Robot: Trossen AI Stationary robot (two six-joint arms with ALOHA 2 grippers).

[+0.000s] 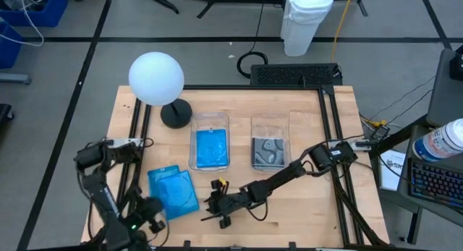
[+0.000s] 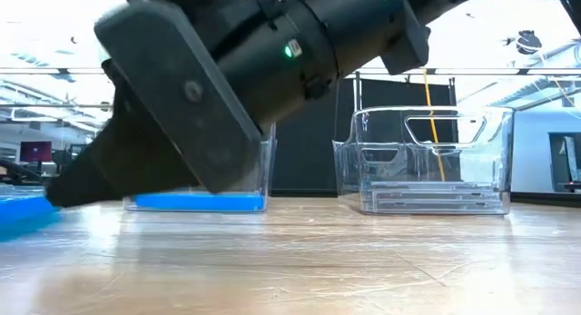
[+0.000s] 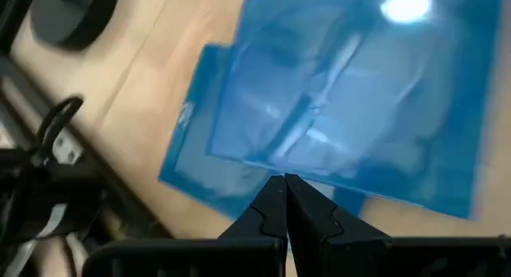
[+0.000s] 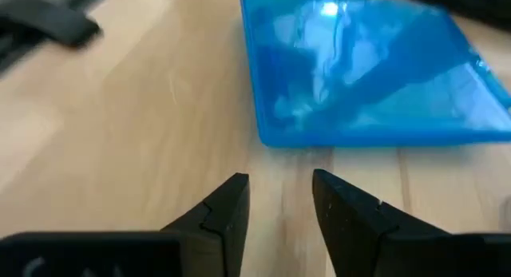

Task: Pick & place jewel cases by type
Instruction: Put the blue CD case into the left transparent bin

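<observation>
- Two blue jewel cases (image 1: 173,192) lie stacked at your high view's lower left on the table (image 1: 304,207).
- Right claw (image 4: 279,199), fingers parted with nothing between them, sits low just beside them.
- Left claw (image 3: 284,199), closed and empty, hovers at their edge.
- Two bins (image 1: 210,146) in the frame's middle hold more cases.

Bare wood lies open ahead of my right gripper (image 4: 279,205) up to the blue jewel cases (image 1: 173,191) at the high view's lower left. My left gripper (image 3: 285,199) crowds their near edge. Two clear bins (image 1: 210,140) and a globe lamp (image 1: 156,79) block the upper centre.
</observation>
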